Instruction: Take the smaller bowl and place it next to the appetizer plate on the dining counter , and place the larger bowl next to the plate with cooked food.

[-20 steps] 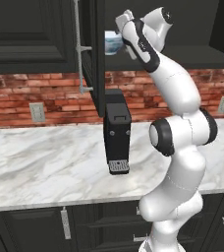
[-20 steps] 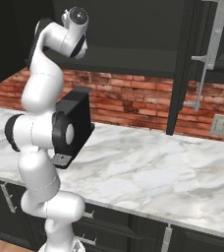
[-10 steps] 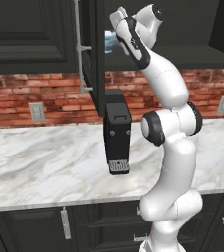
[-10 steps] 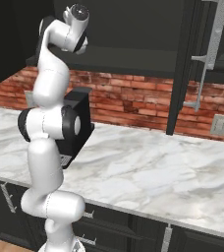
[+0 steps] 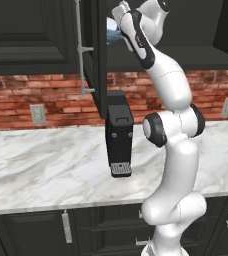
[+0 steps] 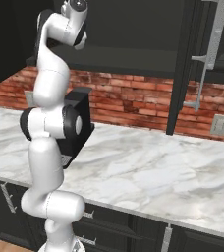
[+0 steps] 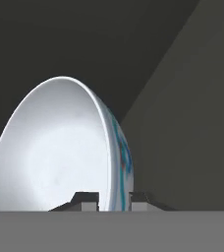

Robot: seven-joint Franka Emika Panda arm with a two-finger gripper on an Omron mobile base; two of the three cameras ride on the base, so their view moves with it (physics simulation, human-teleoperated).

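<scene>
Left base view: the white arm (image 5: 168, 150) rose from the lower right and reached up into the open upper cabinet (image 5: 151, 30). The gripper (image 5: 117, 25) was at the mouth of that cabinet, just past the edge of the open cabinet door (image 5: 100, 55). A pale bluish piece of the small bowl (image 5: 112, 29) showed beside the hand, lifted above the cabinet shelf. A black box-shaped appliance (image 5: 119, 140) stood on the marble counter (image 5: 41, 165) against the brick wall (image 5: 31, 95) (its type could not be made out). A wall socket (image 5: 37, 114) sat in the brick to the left.

Right base view: the arm (image 6: 52, 138) rose from the lower left, its upper end (image 6: 72, 22) inside the dark cabinet opening. The gripper itself could not be told apart there. The open door (image 6: 180, 64) hung to the right with its long metal handle (image 6: 207, 54). The black appliance (image 6: 79, 123) stood behind the arm on the counter (image 6: 148, 167).

Hand view: the small bowl (image 7: 60, 147) filled the left half, seen tilted, pale inside and blue-patterned outside, with dark cabinet walls (image 7: 192, 123) behind it. The two fingertips (image 7: 88, 202) stood close together on either side of the bowl's rim, one inside and one outside, so the gripper (image 7: 114, 201) was clamped narrowly on that rim.
</scene>
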